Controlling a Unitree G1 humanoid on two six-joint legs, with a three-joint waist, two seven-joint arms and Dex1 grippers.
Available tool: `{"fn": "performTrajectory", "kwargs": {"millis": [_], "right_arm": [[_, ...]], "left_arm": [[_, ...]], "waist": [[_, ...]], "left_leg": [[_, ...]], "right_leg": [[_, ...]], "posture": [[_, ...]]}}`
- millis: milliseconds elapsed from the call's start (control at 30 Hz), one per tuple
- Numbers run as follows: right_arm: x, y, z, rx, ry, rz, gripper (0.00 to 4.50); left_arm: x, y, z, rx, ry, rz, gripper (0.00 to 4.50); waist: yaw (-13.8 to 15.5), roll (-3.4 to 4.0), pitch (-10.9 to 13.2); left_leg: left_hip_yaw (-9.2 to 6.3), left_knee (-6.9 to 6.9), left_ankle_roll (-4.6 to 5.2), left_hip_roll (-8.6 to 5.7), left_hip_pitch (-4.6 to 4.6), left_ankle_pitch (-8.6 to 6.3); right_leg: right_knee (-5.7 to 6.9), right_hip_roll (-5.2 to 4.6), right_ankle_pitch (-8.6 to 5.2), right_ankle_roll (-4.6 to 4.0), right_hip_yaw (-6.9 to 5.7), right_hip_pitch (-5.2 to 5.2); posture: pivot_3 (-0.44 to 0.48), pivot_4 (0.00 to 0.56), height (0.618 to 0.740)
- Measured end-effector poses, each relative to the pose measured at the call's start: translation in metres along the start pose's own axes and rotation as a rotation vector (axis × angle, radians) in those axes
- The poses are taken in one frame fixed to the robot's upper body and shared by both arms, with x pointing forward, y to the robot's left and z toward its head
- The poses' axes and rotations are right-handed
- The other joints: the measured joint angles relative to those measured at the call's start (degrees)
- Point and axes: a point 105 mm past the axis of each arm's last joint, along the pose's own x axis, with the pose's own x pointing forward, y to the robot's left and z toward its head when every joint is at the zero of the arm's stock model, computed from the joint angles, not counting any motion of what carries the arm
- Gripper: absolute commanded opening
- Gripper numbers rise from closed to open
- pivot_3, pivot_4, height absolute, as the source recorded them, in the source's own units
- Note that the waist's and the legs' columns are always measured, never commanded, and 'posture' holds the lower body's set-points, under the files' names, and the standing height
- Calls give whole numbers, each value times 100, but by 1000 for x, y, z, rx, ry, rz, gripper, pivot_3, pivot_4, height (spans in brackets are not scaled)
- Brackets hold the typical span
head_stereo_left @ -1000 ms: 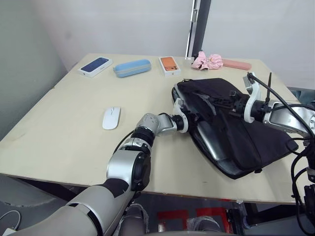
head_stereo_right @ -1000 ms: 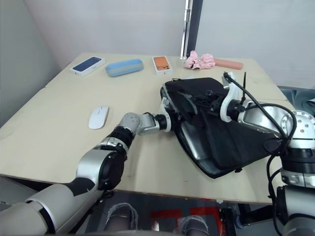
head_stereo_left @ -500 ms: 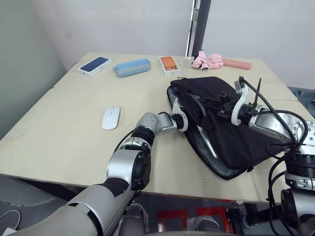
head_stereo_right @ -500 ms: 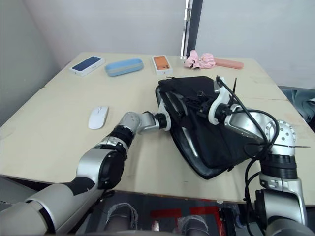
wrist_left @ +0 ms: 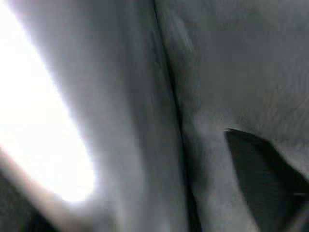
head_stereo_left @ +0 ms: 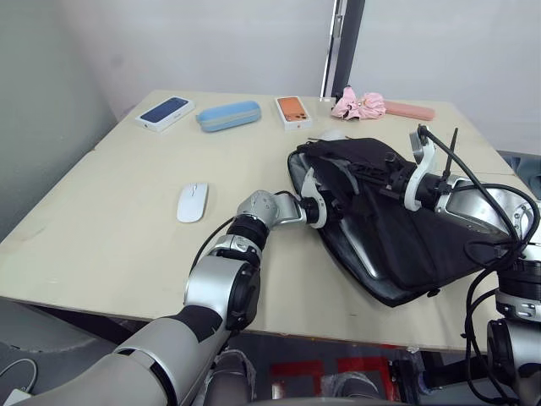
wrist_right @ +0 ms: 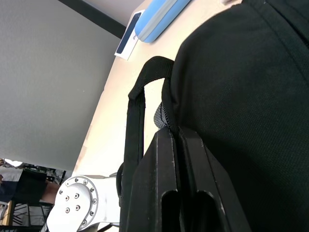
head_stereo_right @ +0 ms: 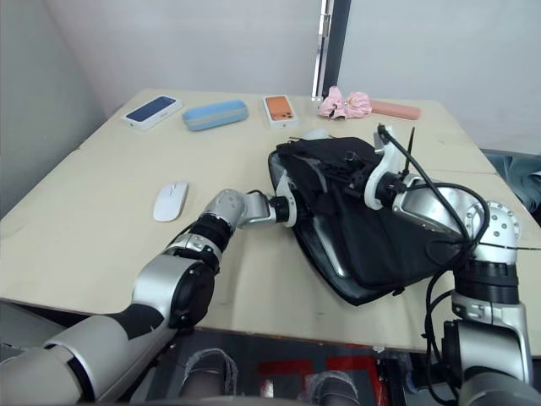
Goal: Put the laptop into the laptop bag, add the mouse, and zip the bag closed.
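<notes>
The black laptop bag (head_stereo_left: 406, 228) lies on the right half of the table, its long near side gaping. The silver-grey laptop (head_stereo_left: 359, 254) shows as a pale strip inside that gap. My left gripper (head_stereo_left: 325, 201) is pushed into the bag's left end, its tips buried in black fabric. My right gripper (wrist_right: 176, 130) is shut on the bag's upper flap by the zipper edge, next to a handle (wrist_right: 137, 111), and reaches in from the right (head_stereo_left: 390, 182). The white mouse (head_stereo_left: 192, 202) lies alone on the table, left of the bag.
Along the table's far edge lie a dark blue phone box (head_stereo_left: 164, 113), a light blue case (head_stereo_left: 227, 116), an orange phone box (head_stereo_left: 292, 112), a pink scrunchie (head_stereo_left: 357, 104) and a pink case (head_stereo_left: 408, 111). Something white (head_stereo_left: 332, 134) peeks out behind the bag.
My right gripper has dragged the bag's flap leftward and then partly back, and the bag has shifted left with it. My left gripper stayed at the bag's left end.
</notes>
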Motion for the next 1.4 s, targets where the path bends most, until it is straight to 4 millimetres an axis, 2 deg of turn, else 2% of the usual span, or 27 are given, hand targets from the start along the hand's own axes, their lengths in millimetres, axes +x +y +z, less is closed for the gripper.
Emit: {"fn": "performTrajectory", "kwargs": {"millis": [200,300,367,433,533,733,867,933,1033,1200,1267,1400], "right_arm": [[-4,0,3,-14,2,-6,0],[-5,0,4,-14,2,0,0],[-6,0,6,-14,3,1,0],[-10,-4,8,-18,4,-17,0],[-12,-9,11,-9,7,-36,0],[-12,-13,13,-3,25,-43,0],[-10,-13,10,-40,45,-53,0],[-7,-14,4,-130,56,-77,0],[-3,-27,-5,-193,83,-124,0],[1,-41,-21,-252,168,-123,1611],[1,-36,-26,-269,213,-66,2362],[-4,-32,-22,-321,241,-24,3729]], "left_arm": [[-2,-4,-6,114,85,48,4475],[-19,-4,0,137,109,57,4475],[-40,0,10,160,104,82,4475],[-70,4,27,198,74,129,4475],[-105,3,39,220,39,161,4475],[-149,-8,29,284,65,146,4475],[-189,-39,26,537,13,77,4475],[-219,-50,24,751,-27,87,4475],[-232,-51,19,921,-33,88,4475],[-250,-51,10,1071,-45,74,4500],[-266,-52,10,1093,-69,103,4500],[-299,-46,1,1124,8,206,4500]], "waist": [[7,0,0],[-12,0,0],[-50,1,0],[-65,2,-1],[-46,3,-1],[-11,4,0],[-62,6,0],[-94,10,-3],[-40,11,-3],[-28,11,-3],[-79,11,-3],[-172,13,-5]], "left_leg": [[-1,0,0,-2,0,0],[-2,0,0,-2,0,0],[-1,0,0,-1,3,0],[-2,0,-1,-1,4,1],[-3,2,-1,-3,3,1],[-5,1,-3,-2,1,1],[-5,-6,-9,1,3,0],[-4,-20,-17,3,12,0],[-7,-21,-21,3,13,2],[-3,-19,-21,4,17,10],[-4,-20,-22,11,19,10],[2,-30,-23,12,33,8]], "right_leg": [[-3,-3,0,0,-3,3],[0,-2,-1,-2,-3,1],[4,-1,-3,-6,-2,1],[3,-1,-10,-17,-3,3],[-1,-4,-15,-26,-3,7],[1,-3,-28,-48,-8,4],[0,-1,-33,-54,-10,3],[-6,1,-40,-53,-13,6],[-4,-1,-41,-48,-19,11],[7,-2,-40,-46,-14,7],[17,4,-46,-56,-15,3],[20,6,-59,-60,-11,5]], "posture": [[0,150,740],[0,150,740],[0,150,740],[0,150,740],[0,150,740],[0,150,740],[0,150,740],[0,150,740],[0,150,740],[0,150,740],[0,150,740],[0,150,740]]}}
